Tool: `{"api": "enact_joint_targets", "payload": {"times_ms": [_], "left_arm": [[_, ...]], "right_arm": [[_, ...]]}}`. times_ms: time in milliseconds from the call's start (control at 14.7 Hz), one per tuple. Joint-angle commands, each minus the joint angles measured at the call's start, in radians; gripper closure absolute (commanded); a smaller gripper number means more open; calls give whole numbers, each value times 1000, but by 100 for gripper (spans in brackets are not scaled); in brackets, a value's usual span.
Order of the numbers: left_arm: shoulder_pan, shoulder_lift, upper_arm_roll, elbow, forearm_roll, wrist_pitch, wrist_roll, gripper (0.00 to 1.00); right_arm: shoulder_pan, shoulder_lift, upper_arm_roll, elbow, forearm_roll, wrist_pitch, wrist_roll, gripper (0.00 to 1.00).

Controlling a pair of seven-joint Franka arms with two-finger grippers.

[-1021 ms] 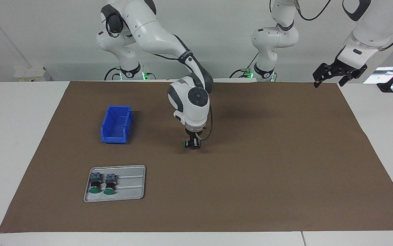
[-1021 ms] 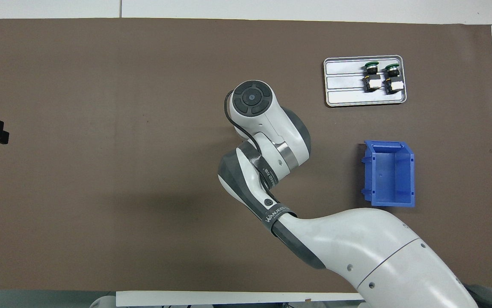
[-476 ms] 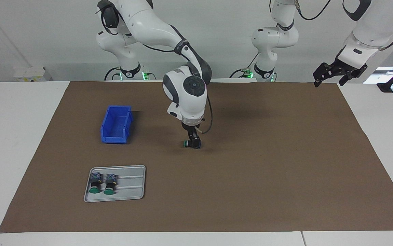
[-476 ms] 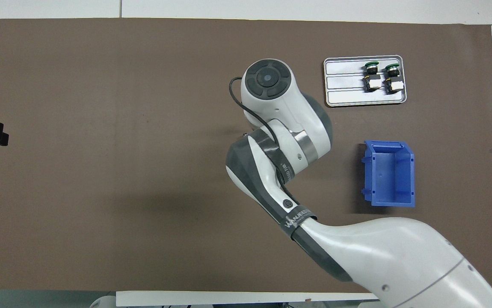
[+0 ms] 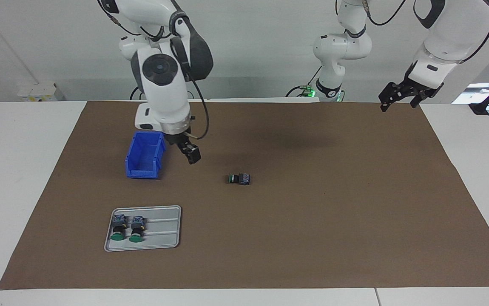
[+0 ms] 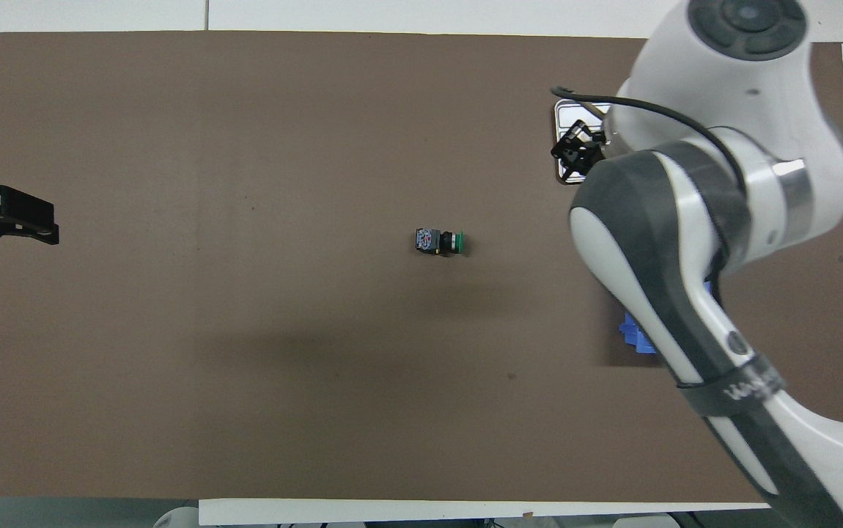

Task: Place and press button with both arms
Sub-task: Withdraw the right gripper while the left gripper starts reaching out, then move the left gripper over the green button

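The button (image 5: 239, 179) (image 6: 440, 242) lies on its side alone in the middle of the brown mat, its green cap toward the right arm's end. My right gripper (image 5: 191, 155) (image 6: 575, 145) hangs open and empty above the mat, beside the blue bin and well clear of the button. My left gripper (image 5: 397, 104) (image 6: 48, 226) waits open in the air over the mat's edge at the left arm's end. In the overhead view the right arm covers most of the tray and bin.
A blue bin (image 5: 144, 154) (image 6: 630, 336) stands open toward the right arm's end. Farther from the robots than the bin, a grey tray (image 5: 164, 231) holds two more green-capped buttons (image 5: 119, 228) (image 5: 136, 228). White table (image 5: 23, 170) borders the mat.
My right gripper has let go of the button, leaving it on the mat. It has risen and swung toward the blue bin. The left gripper has shifted slightly inward.
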Motion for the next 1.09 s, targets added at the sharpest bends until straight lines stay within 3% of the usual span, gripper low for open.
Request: {"api": "enact_joint_targets", "payload": {"times_ms": [0,136,272,612,817,1021], "left_arm": [[-47,-28,6,-70,-45,73,-189,0],[-95,-6,8,-74,-70,98,-376,0],[-148,27,8,-74,-72,127,-550,0],[-277,152,8,-39,-96,208,-1000,0],[-380,238,9,-25,-104,319,-1162,0],[-429,373,8,90,-109,357,-1265,0]], "right_arm": [[-117,-86,12,-28,-4,-57,-343,1],[-183,-130,6,-20,-7,-106,-618,1],[-231,-169,5,-15,-28,-145,-757,1],[-271,-204,3,-11,-73,-194,-952,1],[-297,-209,-3,-25,-45,-197,-1056,1],[-299,-216,-3,-31,-30,-195,-1037,1]]}}
